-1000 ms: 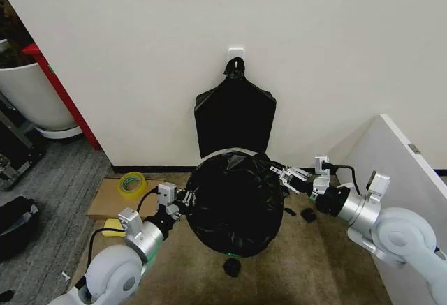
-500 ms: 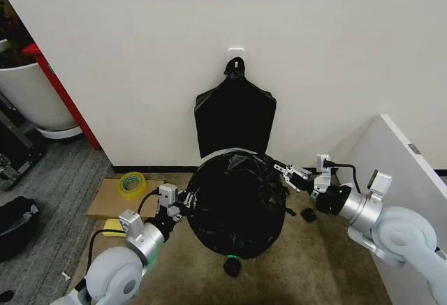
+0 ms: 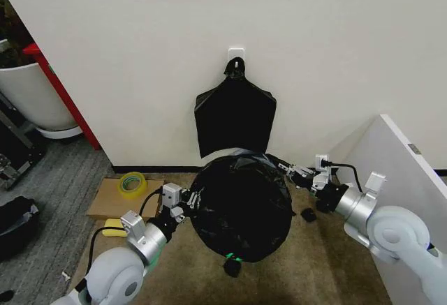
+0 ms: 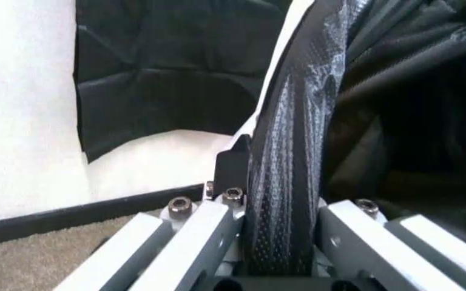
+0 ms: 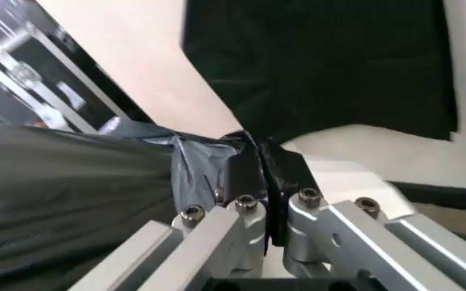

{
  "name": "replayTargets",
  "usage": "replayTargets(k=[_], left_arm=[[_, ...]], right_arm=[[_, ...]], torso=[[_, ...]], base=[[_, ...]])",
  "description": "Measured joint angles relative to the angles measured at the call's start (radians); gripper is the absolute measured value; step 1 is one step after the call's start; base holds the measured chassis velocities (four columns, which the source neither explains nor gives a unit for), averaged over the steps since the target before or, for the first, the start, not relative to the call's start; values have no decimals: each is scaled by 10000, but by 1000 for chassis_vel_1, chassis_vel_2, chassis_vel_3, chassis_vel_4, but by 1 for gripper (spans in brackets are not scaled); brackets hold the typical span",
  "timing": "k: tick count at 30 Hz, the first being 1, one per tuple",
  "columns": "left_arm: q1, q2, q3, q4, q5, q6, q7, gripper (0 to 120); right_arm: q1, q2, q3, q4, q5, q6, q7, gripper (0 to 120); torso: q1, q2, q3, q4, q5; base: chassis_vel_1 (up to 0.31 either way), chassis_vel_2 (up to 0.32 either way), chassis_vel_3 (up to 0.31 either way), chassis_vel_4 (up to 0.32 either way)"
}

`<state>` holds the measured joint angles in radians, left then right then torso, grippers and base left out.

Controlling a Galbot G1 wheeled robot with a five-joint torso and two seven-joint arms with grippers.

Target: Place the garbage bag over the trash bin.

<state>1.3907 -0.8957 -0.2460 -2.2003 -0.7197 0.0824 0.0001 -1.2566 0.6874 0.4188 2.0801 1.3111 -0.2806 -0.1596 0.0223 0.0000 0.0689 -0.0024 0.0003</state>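
Note:
The glossy black garbage bag (image 3: 241,204) is stretched wide over the trash bin, hiding nearly all of it in the head view. A strip of the bin's cream-white rim (image 4: 275,71) shows beside the bag film. My left gripper (image 3: 190,199) is at the bag's left edge, shut on a taut band of film (image 4: 286,182). At the bag's far right edge, near the wall, my right gripper (image 3: 290,172) is shut on a pinched fold of film (image 5: 253,160).
A flat black bundle of bags (image 3: 234,120) hangs on the wall just behind the bin. A yellow tape roll (image 3: 130,183) lies on cardboard at the left. Small black scraps (image 3: 307,214) lie on the carpet. A white panel (image 3: 405,172) stands at the right, a white planter (image 3: 31,95) at the far left.
The right gripper has pulled the bag's mouth wider. The right gripper moved back toward the wall, and the bag now covers the right part of the pale rim that showed at the back.

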Motion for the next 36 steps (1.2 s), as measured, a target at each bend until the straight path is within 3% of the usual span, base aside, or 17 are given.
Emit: replayTargets(k=[13, 18, 22, 33, 36], left_arm=[[72, -7, 70, -69, 458, -252, 273, 1], [114, -20, 46, -34, 446, -255, 279, 1], [115, -52, -4, 3, 12, -124, 256, 1], [138, -29, -16, 58, -25, -35, 189, 1], [174, -53, -18, 102, -41, -11, 124, 1]], right_arm=[[-194, -81, -26, -267, -1000, 14, -262, 0], [-355, -46, 42, -263, -1312, 524, -570, 0], [-540, -37, 230, -265, -1333, 990, -927, 14], [-860, 77, 981, -430, -931, 1082, -963, 50], [-1037, 39, 1252, -472, -816, 1053, -918, 66]], torso=[[0, 0, 0, -1, -1], [0, 0, 0, -1, -1], [0, 0, 0, -2, -1], [0, 0, 0, -1, -1], [0, 0, 0, -1, 0]], base=[[0, 0, 0, 0], [0, 0, 0, 0], [0, 0, 0, 0], [0, 0, 0, 0], [0, 0, 0, 0]])
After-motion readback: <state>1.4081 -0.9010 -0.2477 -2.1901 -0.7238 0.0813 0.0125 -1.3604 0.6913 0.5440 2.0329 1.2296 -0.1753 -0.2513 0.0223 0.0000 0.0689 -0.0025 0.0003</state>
